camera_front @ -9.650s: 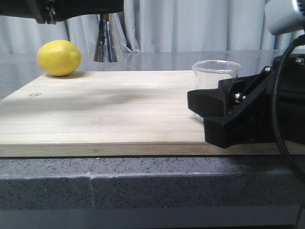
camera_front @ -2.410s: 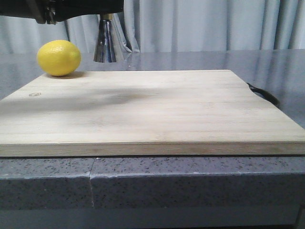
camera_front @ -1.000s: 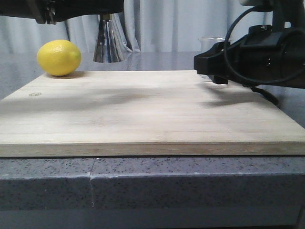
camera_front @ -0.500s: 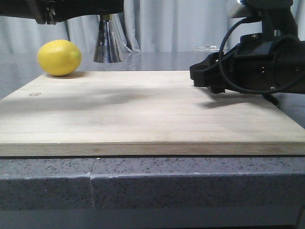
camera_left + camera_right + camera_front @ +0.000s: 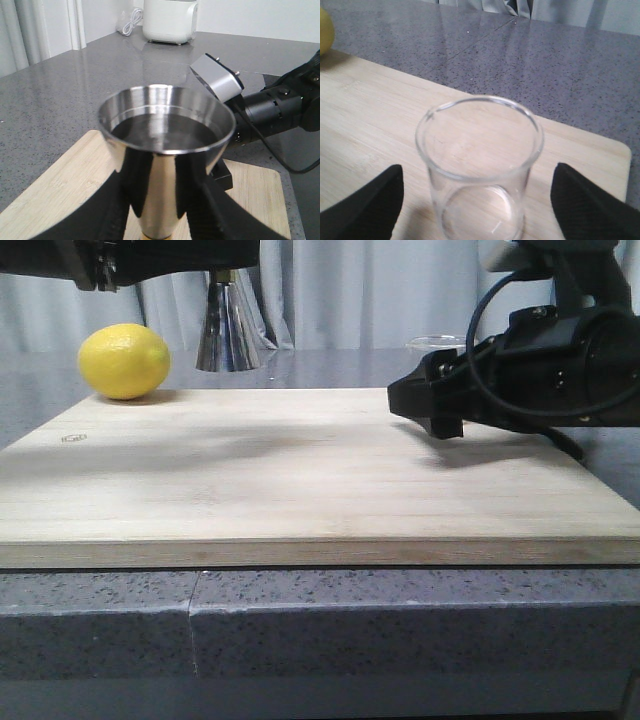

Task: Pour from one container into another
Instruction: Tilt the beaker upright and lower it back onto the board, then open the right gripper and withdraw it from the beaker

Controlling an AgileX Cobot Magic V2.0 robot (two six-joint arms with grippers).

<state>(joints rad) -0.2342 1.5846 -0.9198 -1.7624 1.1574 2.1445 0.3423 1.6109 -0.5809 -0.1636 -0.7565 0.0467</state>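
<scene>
Fingers of the right gripper point(image 5: 477, 210) stand wide apart beside the small clear glass beaker point(image 5: 479, 165); the left gripper point(image 5: 157, 200) hugs the shiny steel jigger point(image 5: 165, 150).

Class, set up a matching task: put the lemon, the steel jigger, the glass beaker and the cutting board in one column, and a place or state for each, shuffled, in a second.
1. lemon
2. steel jigger
3. glass beaker
4. cutting board

A. gripped by the left gripper
B. lying flat on the grey counter
C. resting at the board's far left corner
D. standing between the right gripper's open fingers

Pairs: 1-C, 2-A, 3-D, 4-B
</scene>
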